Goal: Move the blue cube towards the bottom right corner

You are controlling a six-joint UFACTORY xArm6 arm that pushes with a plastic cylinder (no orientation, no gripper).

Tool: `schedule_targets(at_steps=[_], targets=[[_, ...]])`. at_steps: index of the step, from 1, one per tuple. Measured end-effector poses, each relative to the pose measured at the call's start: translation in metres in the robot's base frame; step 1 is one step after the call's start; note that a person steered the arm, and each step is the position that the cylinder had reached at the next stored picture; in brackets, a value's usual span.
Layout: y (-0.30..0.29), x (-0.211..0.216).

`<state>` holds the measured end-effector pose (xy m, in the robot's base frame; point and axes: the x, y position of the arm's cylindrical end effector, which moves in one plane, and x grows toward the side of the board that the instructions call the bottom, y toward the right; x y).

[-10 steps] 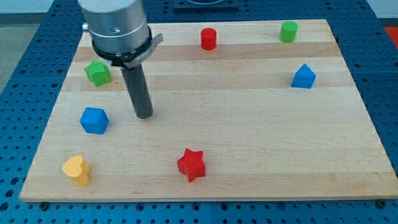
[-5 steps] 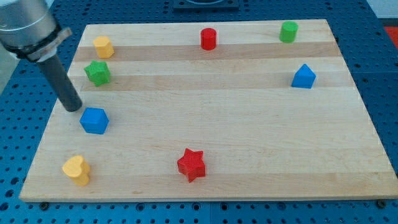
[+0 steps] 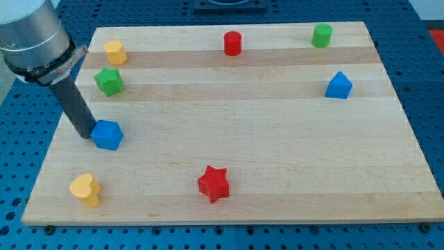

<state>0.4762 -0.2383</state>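
The blue cube sits on the wooden board at the view's left, about mid-height. My tip rests on the board right against the cube's left side. The dark rod slants up to the metal arm end at the view's top left. The board's bottom right corner is far from the cube, across the board.
A green star and a yellow block lie above the cube. A yellow heart lies at the bottom left, a red star at bottom centre. A red cylinder, green cylinder and another blue block lie toward the top right.
My tip swung from the cube's right, round its far side, to its left side and now touches it. The cube has barely moved.
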Motion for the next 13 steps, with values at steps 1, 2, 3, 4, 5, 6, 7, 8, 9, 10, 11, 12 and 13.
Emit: schedule_targets(at_steps=[1,2,3,4,5,6,7,8,9,10,11,12,13], targets=[[0.007,0.004],[0.019,0.008],[0.019,0.008],[0.048,0.004],[0.042,-0.003],[0.017,-0.003],[0.016,0.023],[0.024,0.022],[0.057,0.021],[0.108,0.007],[0.168,-0.010],[0.227,-0.027],[0.287,-0.043]])
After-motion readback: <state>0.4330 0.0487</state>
